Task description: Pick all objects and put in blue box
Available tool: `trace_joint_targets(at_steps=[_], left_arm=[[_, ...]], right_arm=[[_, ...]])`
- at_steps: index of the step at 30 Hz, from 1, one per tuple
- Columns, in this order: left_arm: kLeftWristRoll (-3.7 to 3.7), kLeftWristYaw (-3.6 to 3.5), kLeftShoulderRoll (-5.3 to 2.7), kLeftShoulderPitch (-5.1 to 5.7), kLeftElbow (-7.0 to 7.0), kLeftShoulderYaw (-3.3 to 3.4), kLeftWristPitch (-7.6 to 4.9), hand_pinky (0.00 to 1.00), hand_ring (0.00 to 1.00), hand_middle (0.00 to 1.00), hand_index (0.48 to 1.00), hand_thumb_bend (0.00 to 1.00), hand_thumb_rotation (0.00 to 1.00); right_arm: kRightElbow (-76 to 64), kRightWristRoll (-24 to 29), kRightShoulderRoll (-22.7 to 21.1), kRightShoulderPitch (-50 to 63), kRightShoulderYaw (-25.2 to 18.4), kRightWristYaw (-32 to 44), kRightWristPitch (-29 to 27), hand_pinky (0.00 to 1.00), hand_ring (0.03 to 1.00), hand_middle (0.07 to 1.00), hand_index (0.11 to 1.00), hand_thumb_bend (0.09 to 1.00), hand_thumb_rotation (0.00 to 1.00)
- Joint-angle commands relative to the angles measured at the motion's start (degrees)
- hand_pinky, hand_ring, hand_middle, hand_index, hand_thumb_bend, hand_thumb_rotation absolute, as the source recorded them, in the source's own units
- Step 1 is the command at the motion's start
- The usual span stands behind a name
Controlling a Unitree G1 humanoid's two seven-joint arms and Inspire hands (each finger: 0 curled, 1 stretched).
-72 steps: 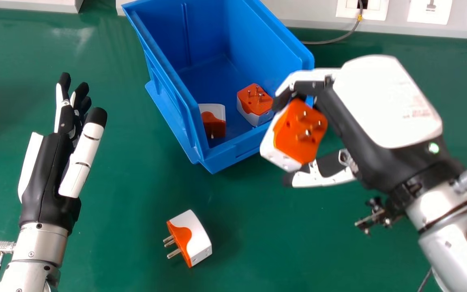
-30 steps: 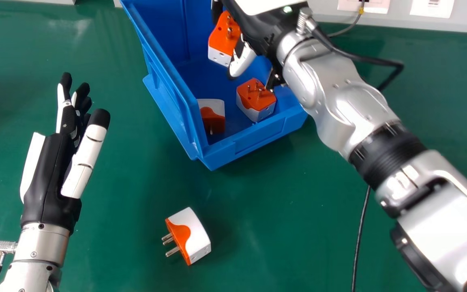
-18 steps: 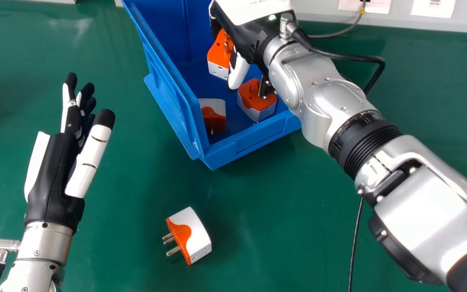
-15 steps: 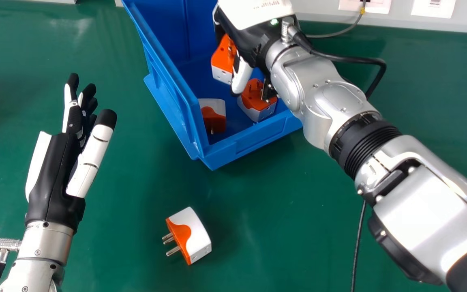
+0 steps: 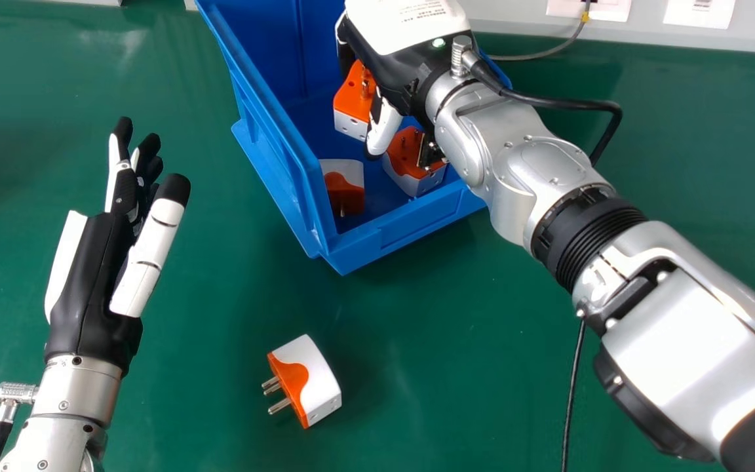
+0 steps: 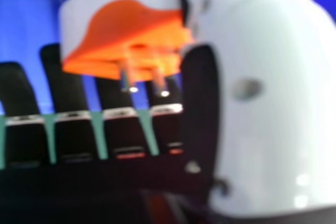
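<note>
Your right hand [image 5: 396,60] pinches a blocky orange-and-white plug adapter [image 5: 351,98] within the open blue plastic box [image 5: 417,219]; lower it near the bottom before you let go.

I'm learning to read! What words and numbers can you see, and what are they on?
Nothing is clear enough to quote.
Right hand: rows of tiny print on its white back, too small to read.
Wall plate: a small mark, too small to tell if it's writing.
Blue box and loose plug: no words that I can see.
</note>
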Motion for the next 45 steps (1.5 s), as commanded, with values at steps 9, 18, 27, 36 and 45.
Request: trace_joint_targets(at_steps=[9,18,27,36,45], left_arm=[[-0.26,-0.04,0.43,-1.51,1.26,0.69,-2.64,1.00,1.00,1.00,1.000,0.64,0.87],[-0.42,0.21,0.30,-2.04,2.53,1.16,-3.44,1.00,1.00,1.00,1.000,0.60,0.87],[-0.85,0.39,0.35,-2.87,4.69,1.98,-4.90,1.00,1.00,1.00,1.000,0.60,0.87],[0.44,1.13,0.77,-2.99,4.51,2.09,-4.68,1.00,1.00,1.00,1.000,0.65,0.86],[1.12,1.78,1.32,-0.90,2.68,2.55,-3.61,1.00,1.00,1.00,0.996,0.62,0.86]], right_arm=[[-2.1,2.8,-0.4,0.3,-0.2,1.6,3.1,0.51,0.627,0.668,0.630,0.583,0.10],[-2.8,1.6,-1.0,0.4,2.0,1.2,4.0,0.87,0.902,0.913,0.902,0.745,0.38],[-7.6,1.3,-2.4,2.3,2.0,0.4,4.6,0.98,0.984,0.986,0.984,0.799,0.46],[-28.0,0.3,-9.3,12.1,0.3,1.3,7.1,1.00,0.998,0.998,0.998,0.764,0.43],[-64.5,-1.9,-16.2,33.2,-5.1,3.3,10.7,1.00,1.000,1.000,1.000,0.724,0.38]])
